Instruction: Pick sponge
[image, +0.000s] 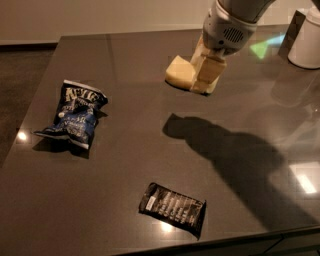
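The pale yellow sponge (179, 72) is held in the air above the dark table (150, 150), at the upper middle of the camera view. My gripper (202, 75) reaches down from the upper right and is shut on the sponge's right side. Its pale blocky fingers (209, 74) cover part of the sponge. The sponge's shadow lies on the table below it.
A blue chip bag (75, 115) lies at the left of the table. A black snack packet (173, 207) lies near the front edge. A white container (307, 42) stands at the far right back corner.
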